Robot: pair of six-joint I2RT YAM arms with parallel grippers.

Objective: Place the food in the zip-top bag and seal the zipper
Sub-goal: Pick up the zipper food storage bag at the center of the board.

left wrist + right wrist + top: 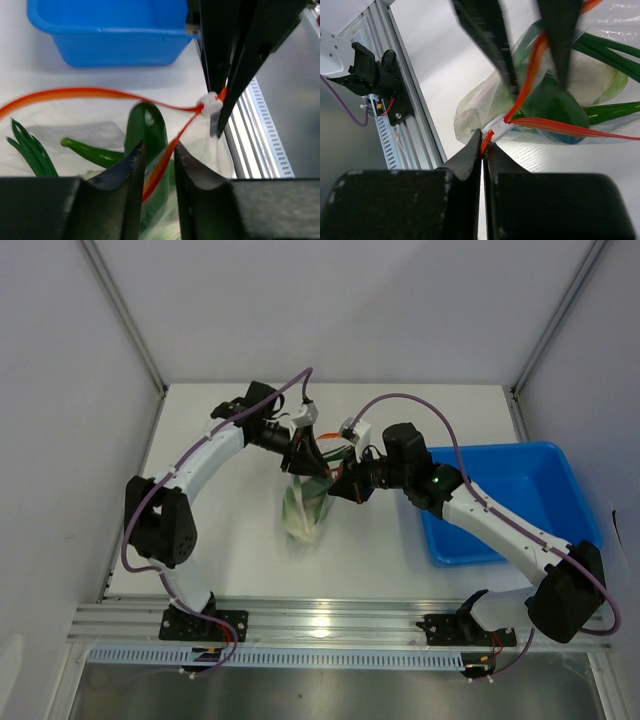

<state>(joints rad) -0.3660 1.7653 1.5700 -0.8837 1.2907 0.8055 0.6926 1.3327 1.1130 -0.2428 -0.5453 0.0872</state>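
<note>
The small clear crinkly plastic zip-top bag (303, 515) hangs between the two grippers just left of the blue rectangular plastic bin (500, 510). The green food (145, 131), leafy pieces and long dark stalks, is already inside it. The right gripper (483, 141) is fully closed, pinching the thin orange-red zipper strip (75, 93) at its end nearer the bin, right beside a small white slider tab (210, 103). The left gripper (159, 147) has its jaws only slightly apart and straddles the same strip a little farther from the bin. The strip runs through the gap and does not look clamped yet. Beyond that point the mouth bows open, so sealing appears to be only at its start. To do it well, the left jaws should close squarely across both tracks of the strip, lightly enough to slide. They should then run along it away from the bin-side end while the right gripper holds that end taut and level. Slack, or a green stalk caught at the mouth, would likely leave a gap.
</note>
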